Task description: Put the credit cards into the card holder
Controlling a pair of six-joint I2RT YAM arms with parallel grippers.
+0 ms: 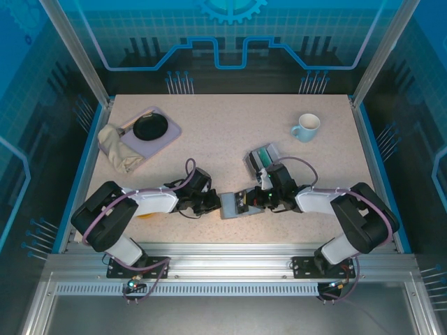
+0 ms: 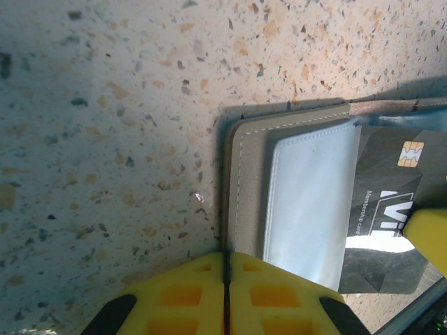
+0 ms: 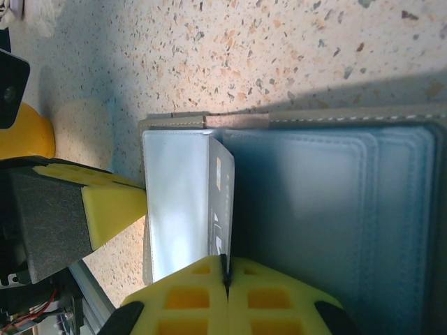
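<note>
Claws at flat grey folding card holder (image 2: 248,188) — left claw (image 2: 225,257) pressed together at its edge, right claw (image 3: 224,261) pinching dark chip-marked plastic card (image 2: 391,188).

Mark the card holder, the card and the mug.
card holder (image 2: 246,188), left wrist view, grey stitched edge
card (image 2: 391,192), left wrist view, dark printed face
mug (image 1: 306,130), top view, outer wall
</note>
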